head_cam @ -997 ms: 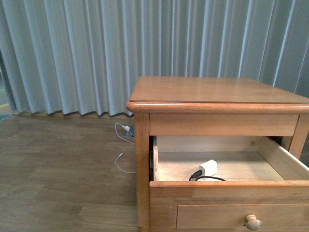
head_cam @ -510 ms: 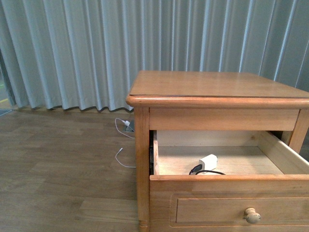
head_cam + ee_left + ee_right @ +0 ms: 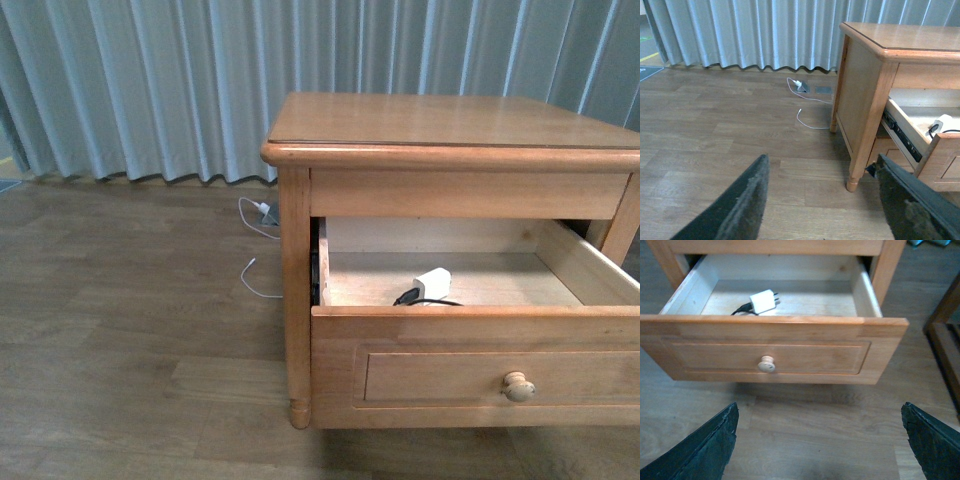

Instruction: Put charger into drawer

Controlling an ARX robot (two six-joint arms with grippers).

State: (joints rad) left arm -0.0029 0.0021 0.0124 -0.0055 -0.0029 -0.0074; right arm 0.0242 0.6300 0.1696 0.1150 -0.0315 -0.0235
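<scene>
Charger (image 3: 433, 284) lay inside the pulled-out drawer (image 3: 470, 312), apparently delivered, so the left gripper (image 3: 821, 165) and right gripper (image 3: 819, 412) hung spread apart, empty.

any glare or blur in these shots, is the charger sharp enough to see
Front view: soft even light, no hard glare, charger sharp inside the drawer. Left wrist view: pale sheen on the cabinet top, left gripper dark and out of focus up close. Right wrist view: right gripper blurred, drawer well lit and sharp.
</scene>
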